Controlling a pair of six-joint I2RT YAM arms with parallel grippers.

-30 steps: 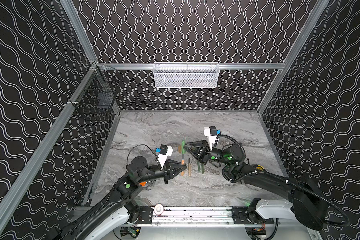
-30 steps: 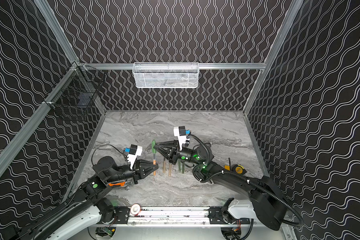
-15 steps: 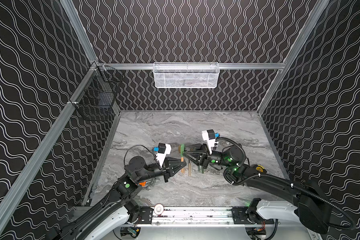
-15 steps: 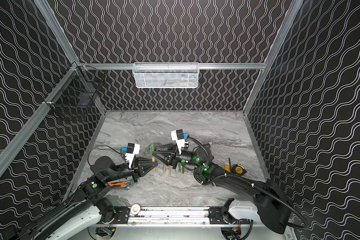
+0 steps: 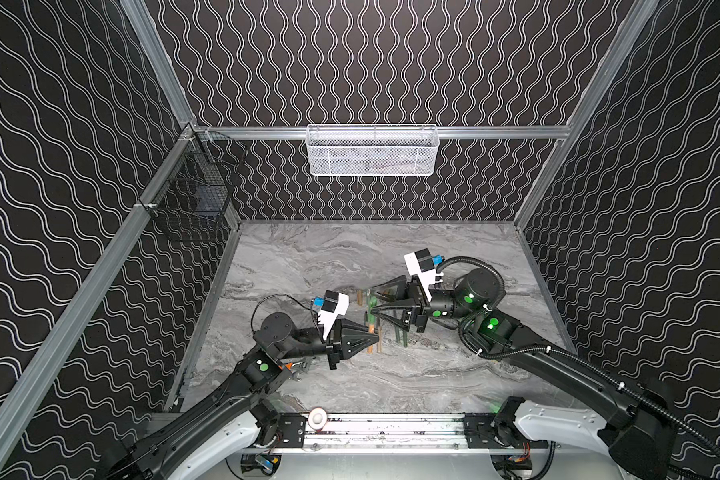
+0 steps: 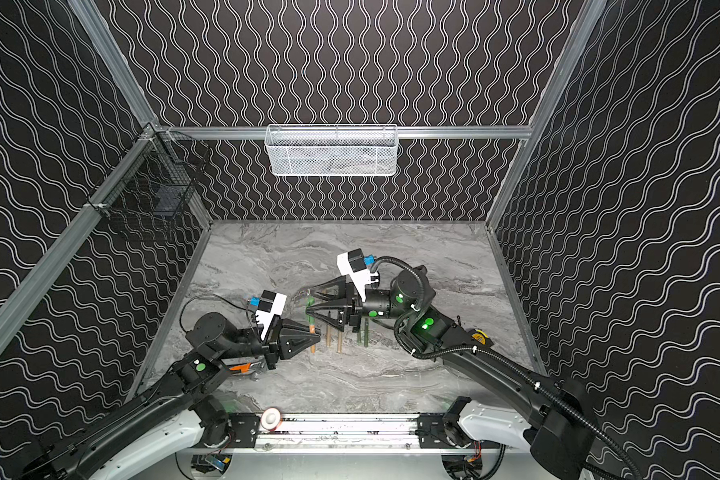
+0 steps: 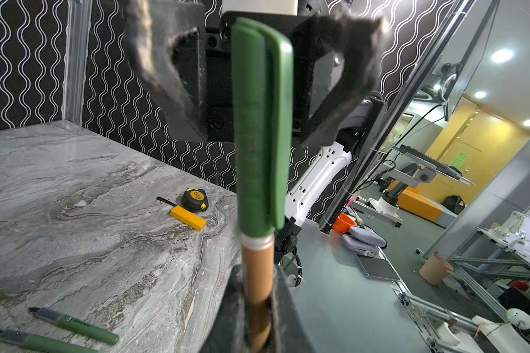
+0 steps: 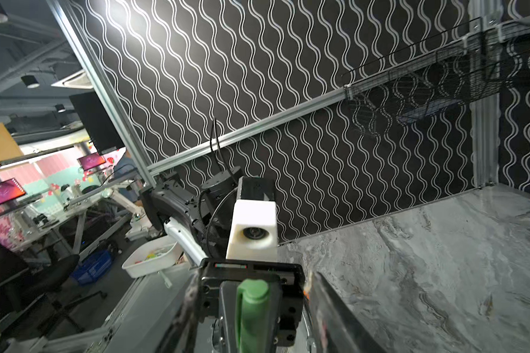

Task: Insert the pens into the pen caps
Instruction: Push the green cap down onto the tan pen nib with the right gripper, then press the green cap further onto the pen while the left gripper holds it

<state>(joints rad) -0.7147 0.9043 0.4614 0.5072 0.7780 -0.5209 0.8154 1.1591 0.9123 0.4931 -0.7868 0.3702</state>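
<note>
Since 1 second earlier the right gripper has let go: its jaws, then closed on the green cap, now stand apart on either side of it without visibly touching, while both arms sit almost where they were. Left gripper is clamped on the tan barrel of the pen, just below the cap. Cap and pen share 1 long axis, close to upright in the left wrist view, cap end uppermost. The cap covers the tip, and a pale ring shows where green meets tan, so whether it is pushed fully home cannot be told. Key relation: the cap lies between the right jaws and crosswise to them, directly above the left grip, so the right gripper is nearer the cap and the left alone carries the assembly. Judged next move: the right gripper stays at the cap and closes on it again, while the left keeps holding the pen. Colours do not match, green on tan. 2 green pens lie uncapped on the table below the held pen.
</note>
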